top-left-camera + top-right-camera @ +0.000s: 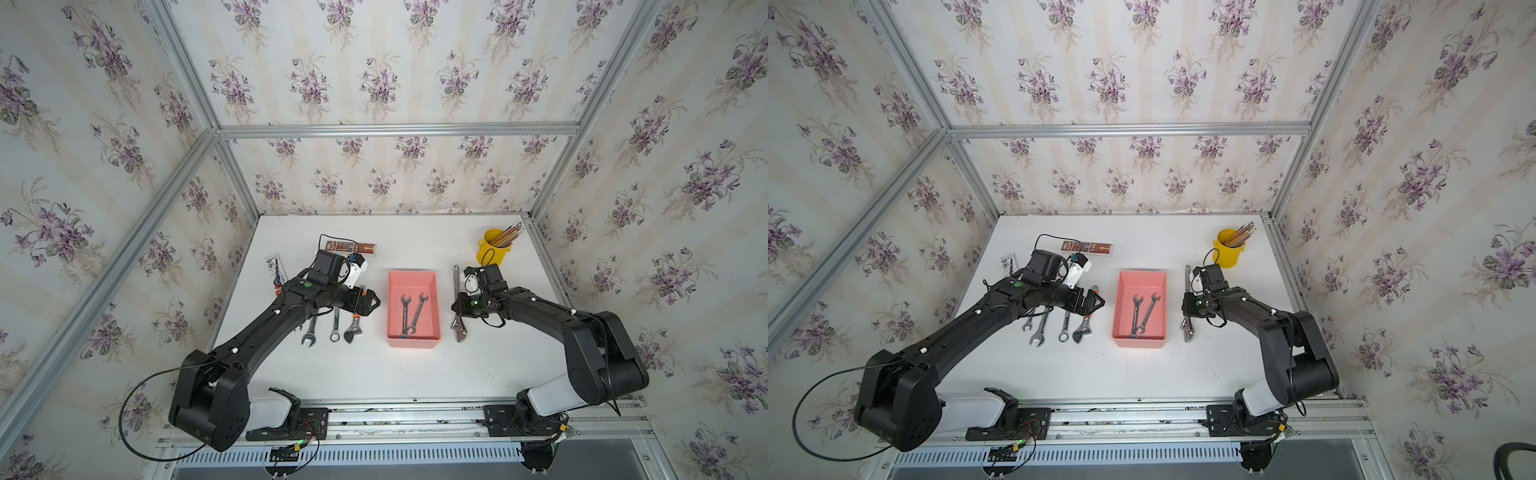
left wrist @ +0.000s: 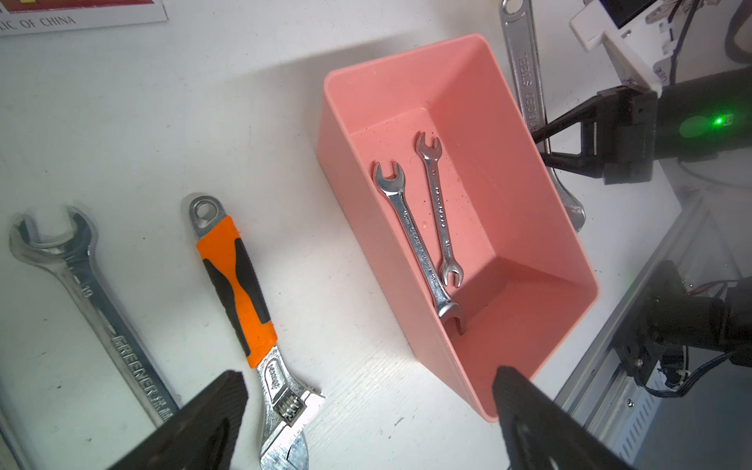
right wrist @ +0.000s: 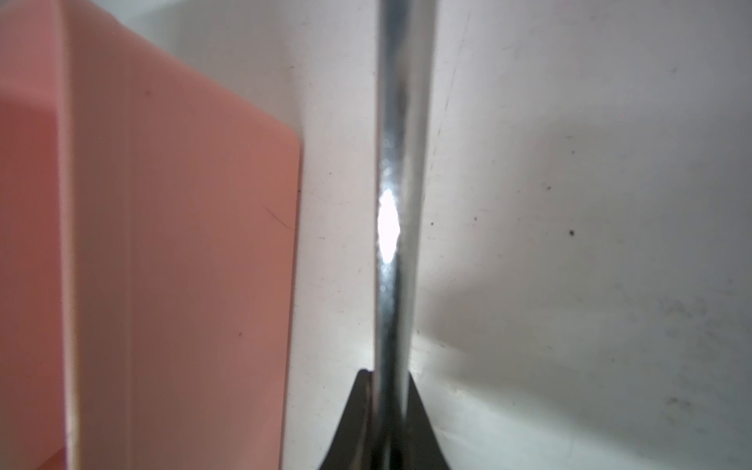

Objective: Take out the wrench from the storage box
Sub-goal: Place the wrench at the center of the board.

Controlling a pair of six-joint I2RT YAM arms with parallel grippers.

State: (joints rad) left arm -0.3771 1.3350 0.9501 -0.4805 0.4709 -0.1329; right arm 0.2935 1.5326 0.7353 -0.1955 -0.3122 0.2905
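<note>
At the left of the table (image 1: 374, 374), a row of loose wrenches (image 1: 309, 332) lies outside the box, with the orange wrench (image 1: 353, 328) nearest to it. The left claw (image 1: 372, 302) hangs over the far end of that row, its jaws spread wide with nothing between them.

In the middle stands the box (image 1: 413, 343), with two small wrenches (image 1: 405, 313) lying side by side on its floor.

Just right of the box, outside its wall, the steel wrench (image 1: 456, 276) runs near to far. The right claw (image 1: 456, 309) is clamped on its shaft. I cannot tell whether the wrench rests on the table or sits just above it.

This wrench looks already out, with only the release left. If the box is to be emptied, two remain.
</note>
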